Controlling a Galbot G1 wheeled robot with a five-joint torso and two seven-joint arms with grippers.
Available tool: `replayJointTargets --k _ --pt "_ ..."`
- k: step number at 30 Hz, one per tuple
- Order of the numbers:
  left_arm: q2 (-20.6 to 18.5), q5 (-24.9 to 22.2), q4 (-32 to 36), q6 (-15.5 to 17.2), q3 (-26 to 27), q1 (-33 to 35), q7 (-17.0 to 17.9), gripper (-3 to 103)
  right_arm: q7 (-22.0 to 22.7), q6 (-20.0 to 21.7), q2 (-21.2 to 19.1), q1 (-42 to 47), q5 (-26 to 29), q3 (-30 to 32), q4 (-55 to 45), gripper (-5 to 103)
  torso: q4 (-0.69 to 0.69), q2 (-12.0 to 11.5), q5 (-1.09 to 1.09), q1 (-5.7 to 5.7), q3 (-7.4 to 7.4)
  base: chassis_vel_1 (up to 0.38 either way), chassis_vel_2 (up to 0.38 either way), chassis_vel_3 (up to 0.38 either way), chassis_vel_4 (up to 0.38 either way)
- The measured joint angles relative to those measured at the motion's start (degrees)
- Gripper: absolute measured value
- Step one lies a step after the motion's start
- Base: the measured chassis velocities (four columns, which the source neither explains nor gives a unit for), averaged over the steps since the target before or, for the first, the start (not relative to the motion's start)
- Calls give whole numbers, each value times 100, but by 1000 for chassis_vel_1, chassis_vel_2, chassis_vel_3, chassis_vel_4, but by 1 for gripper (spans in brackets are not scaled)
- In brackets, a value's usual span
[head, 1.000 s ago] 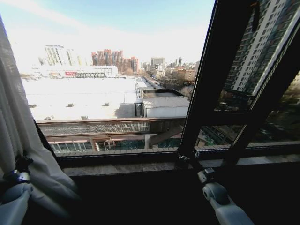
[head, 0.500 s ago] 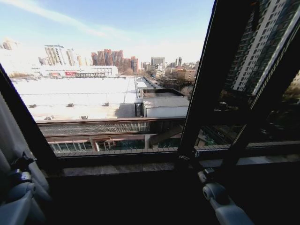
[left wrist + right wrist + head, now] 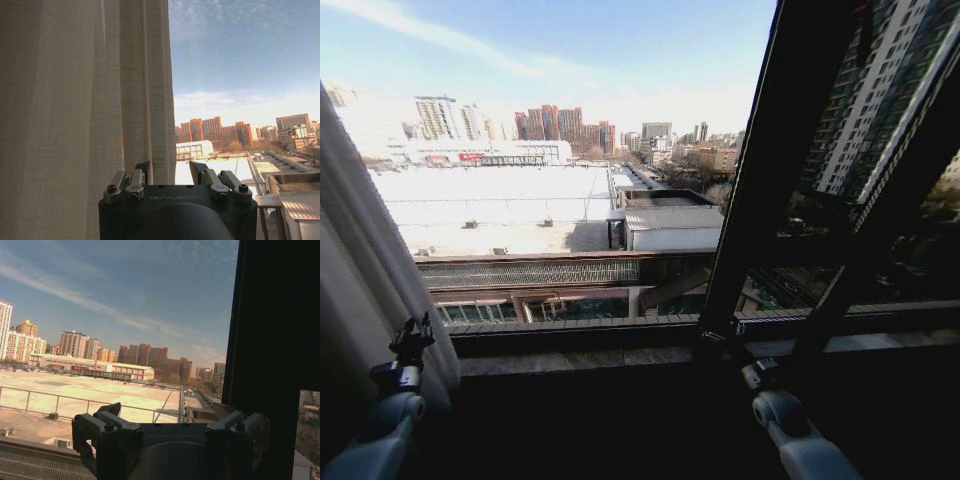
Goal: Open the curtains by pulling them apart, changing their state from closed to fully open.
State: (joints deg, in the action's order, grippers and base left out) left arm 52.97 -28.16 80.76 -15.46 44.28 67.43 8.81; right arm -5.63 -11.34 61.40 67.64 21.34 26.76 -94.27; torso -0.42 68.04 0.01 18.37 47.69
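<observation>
A: Starting left of the window frame (image 3: pixel 775 200), your landmark. What do you see?

B: The curtains (image 3: pixel 360 270) hang at the far left of the frame, bunched into pleats against the window's left edge. In the left wrist view the same fabric (image 3: pixel 85 110) runs in long vertical folds, sheer and cream where it doubles up. The glass between the curtains and the frame is clear, with the rooftops showing through.

A: And the left gripper?

B: The left gripper (image 3: pixel 415 335) sits low, just beside the curtain's inner edge, well left of the frame. From its wrist view the left gripper (image 3: pixel 172 170) has its fingers apart with nothing between them. The cloth lies just past 1 finger; you cannot tell whether it touches.

A: How will the fabric handle?

B: Judging by the drape, light and soft. It will fold and slip rather than push as 1 sheet, so thin single layers could slide out of a pinch. You'd do best to take a thick gathered pleat near the inner edge, at about the gripper's present height, and draw sideways, away from the frame.

A: To the right?

B: The right gripper (image 3: pixel 760 372) rests low at the foot of the frame. In its wrist view the right gripper (image 3: pixel 167 427) has fingers spread, holding nothing, the frame's dark upright just beside it. No sheer panel visible on that side.
</observation>
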Motion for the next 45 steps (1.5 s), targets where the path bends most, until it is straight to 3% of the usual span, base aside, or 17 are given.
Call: replayJointTargets --k 3,4,7,10,11,12,13,15,17,20,25,27,29,34,45 --pt "61 28 219 59 -2 117 74 49 0 0 0 0 0 0 0 100 -1 0 1 0 0 0 0 0 0" --pt "119 44 405 92 -10 233 97 60 0 0 0 0 0 0 0 100 0 0 0 0 0 0 0 0 0" --pt "217 88 644 123 -24 385 102 66 0 0 0 0 0 0 0 100 0 0 2 0 0 0 0 0 0" --pt "391 125 1023 206 -80 606 87 81 0 0 0 0 0 0 0 100 0 0 0 0 0 0 0 0 0" --pt "391 125 1023 206 -80 606 87 81 0 0 0 0 0 0 0 100 0 0 0 0 0 0 0 0 0" --pt "433 85 1118 227 -106 652 27 81 0 0 0 0 0 0 0 100 0 0 0 0 0 0 0 0 0" --pt "484 -47 1231 247 -144 714 -136 92 0 0 0 0 0 0 0 100 0 0 0 0 0 0 0 0 0" --pt "534 -336 1379 258 -188 797 -504 97 0 0 0 0 0 0 0 100 0 0 1 0 0 0 0 0 0" --pt "562 -476 1436 273 -197 821 -651 99 0 0 0 0 0 0 0 100 0 0 1 0 0 0 0 0 0" --pt "883 -1166 1682 542 -161 893 -1297 100 0 0 0 0 0 0 0 100 0 0 0 0 0 0 0 0 0" --pt "1384 -1194 1731 663 -33 874 -1448 100 0 0 0 0 0 0 0 100 -1 0 -1 0 0 0 0 0 0" --pt "1450 -1105 1723 661 -5 879 -1443 100 0 0 0 0 0 0 0 100 -1 0 1 0 0 0 0 0 0" --pt "1541 -749 1611 628 80 896 -1210 100 0 0 0 0 0 0 0 100 0 0 -1 0 0 0 0 0 0" --pt "1542 -621 1460 675 200 924 -778 100 0 0 0 0 0 0 0 100 1 0 -1 0 0 0 0 0 0" --pt "1481 -637 1485 740 211 924 -685 100 0 0 0 0 0 0 0 100 0 0 -1 0 0 0 0 0 0"
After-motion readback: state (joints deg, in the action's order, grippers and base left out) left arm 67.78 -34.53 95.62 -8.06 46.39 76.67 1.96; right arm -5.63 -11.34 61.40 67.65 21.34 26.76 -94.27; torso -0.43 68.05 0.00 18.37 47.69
